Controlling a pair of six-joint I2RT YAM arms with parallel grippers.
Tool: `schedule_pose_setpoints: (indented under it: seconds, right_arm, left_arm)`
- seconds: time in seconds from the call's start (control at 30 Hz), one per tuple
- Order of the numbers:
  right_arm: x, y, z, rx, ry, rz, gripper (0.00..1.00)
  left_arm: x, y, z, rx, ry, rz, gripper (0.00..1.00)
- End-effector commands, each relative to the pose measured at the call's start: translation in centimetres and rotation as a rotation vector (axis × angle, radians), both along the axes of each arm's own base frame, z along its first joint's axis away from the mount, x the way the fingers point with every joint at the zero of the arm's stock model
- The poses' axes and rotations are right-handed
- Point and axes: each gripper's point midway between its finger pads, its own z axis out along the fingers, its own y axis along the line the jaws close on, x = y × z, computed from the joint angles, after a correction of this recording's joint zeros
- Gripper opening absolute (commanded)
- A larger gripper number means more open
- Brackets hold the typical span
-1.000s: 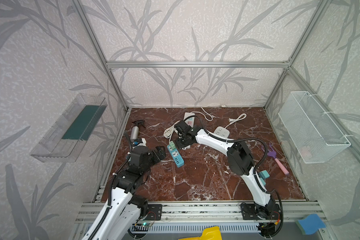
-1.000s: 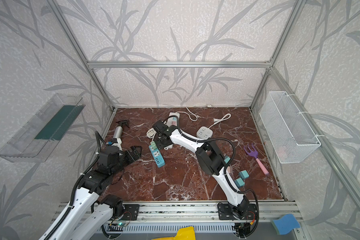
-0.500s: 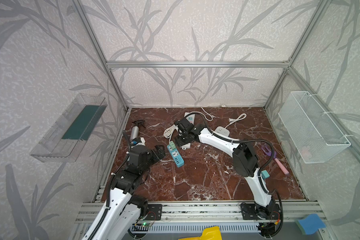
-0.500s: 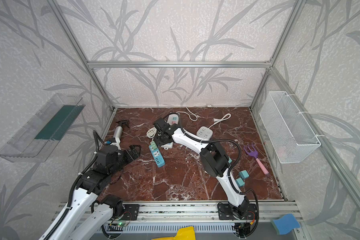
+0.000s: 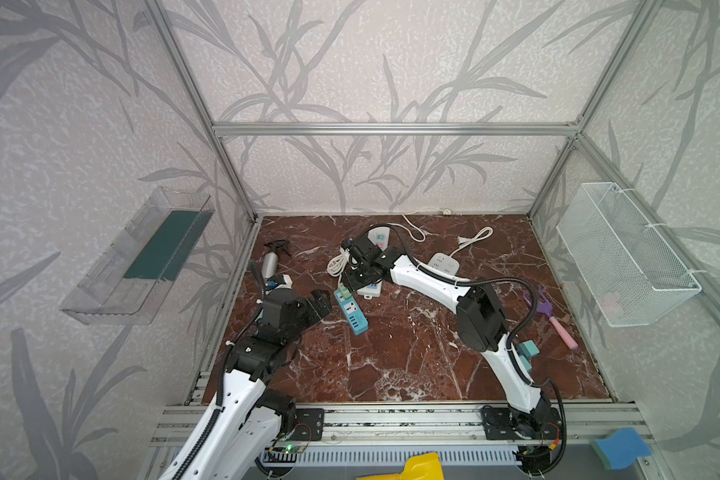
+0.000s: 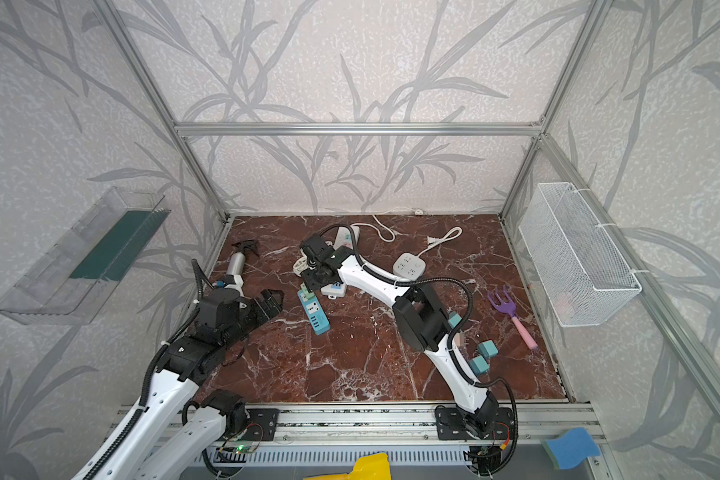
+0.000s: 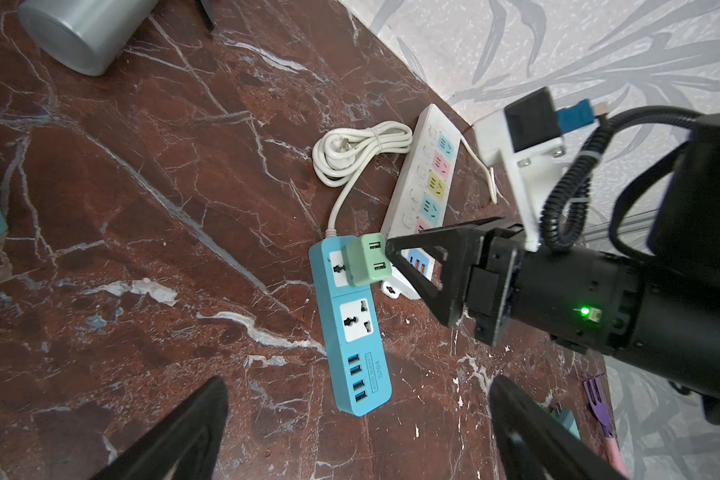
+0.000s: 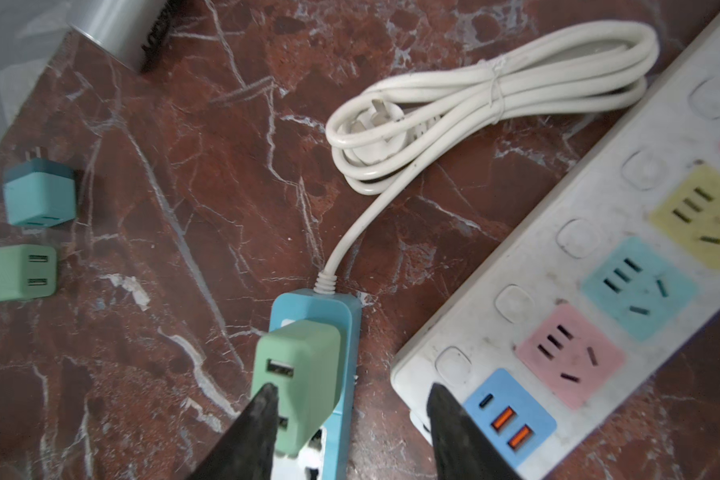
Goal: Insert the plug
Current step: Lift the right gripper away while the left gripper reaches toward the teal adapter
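The pale green plug (image 8: 296, 374) stands on the socket at the cord end of the blue power strip (image 8: 345, 324), leaning slightly, its prongs hidden. My right gripper (image 8: 352, 390) hovers over it, open. One of its fingers (image 8: 258, 419) is above the plug's edge, while the other is apart, over the white strip's edge. In both top views the plug (image 5: 342, 292) (image 6: 306, 289) sits under the right gripper (image 5: 356, 282) (image 6: 313, 282). My left gripper (image 7: 358, 386) is wide open and empty, just left of the blue strip (image 5: 352, 313) (image 7: 356, 345).
A long white power strip (image 8: 599, 249) lies beside the blue one, with the coiled white cord (image 8: 474, 95) behind it. Two loose plugs (image 8: 38, 193) (image 8: 15, 272), a metal spray bottle (image 5: 271, 259), a square white socket block (image 5: 444, 262) and a purple toy fork (image 5: 547, 309) lie around.
The right arm's wrist has lifted slightly over the blue strip's cord end, and its elbow has shifted a little. The green plug and the left arm have barely moved.
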Motion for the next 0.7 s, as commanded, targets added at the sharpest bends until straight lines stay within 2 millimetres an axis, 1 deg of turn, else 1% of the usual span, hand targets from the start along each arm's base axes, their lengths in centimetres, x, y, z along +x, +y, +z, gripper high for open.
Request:
schedule_pose_setpoints:
  seconds: [0.0, 0.03, 0.1, 0.17, 0.27, 0.43, 0.47, 0.53, 0.57, 0.63, 0.67]
  right_arm:
    - [-0.1, -1.8, -2.7, -0.111, 0.034, -0.015, 0.56]
    - [-0.2, -2.2, -3.2, -0.128, 0.045, -0.016, 0.54]
    - [-0.5, -2.6, -3.6, -0.142, 0.049, -0.017, 0.53]
    - [-0.8, -3.0, -3.5, -0.142, 0.039, -0.022, 0.52]
    - [-1.0, -2.9, -2.7, -0.108, 0.028, -0.021, 0.52]
    - [-1.2, -1.5, -0.5, -0.037, 0.030, 0.014, 0.52]
    - [-1.1, -1.2, 0.3, -0.021, 0.024, 0.020, 0.52]
    - [-0.9, -0.9, 2.9, 0.017, -0.014, 0.026, 0.54]
    - [-0.6, -1.0, 4.3, 0.022, -0.049, 0.020, 0.55]
    - [0.3, -1.8, 7.9, 0.024, -0.152, -0.009, 0.59]
    - [0.6, -2.2, 9.1, 0.026, -0.186, -0.021, 0.60]
  left_arm:
    - [0.3, 0.2, 1.1, -0.018, -0.027, 0.019, 0.98]
    - [0.3, 0.2, 1.2, -0.016, -0.030, 0.018, 0.98]
    - [0.2, 0.3, 1.2, -0.013, -0.033, 0.021, 0.98]
    - [0.2, 0.4, 1.3, -0.014, -0.038, 0.023, 0.98]
    - [0.2, 0.4, 1.1, -0.014, -0.036, 0.028, 0.98]
    - [0.2, 1.1, 1.0, -0.005, -0.015, 0.073, 0.98]
    - [0.1, 1.6, 0.9, 0.003, -0.009, 0.099, 0.98]
    - [-0.1, 3.0, 0.6, 0.026, 0.000, 0.176, 0.98]
    - [-0.4, 3.9, 0.2, 0.034, 0.013, 0.232, 0.98]
    - [-1.1, 5.9, -0.6, 0.057, 0.042, 0.352, 0.98]
    - [-1.5, 6.7, -1.0, 0.066, 0.059, 0.402, 0.98]
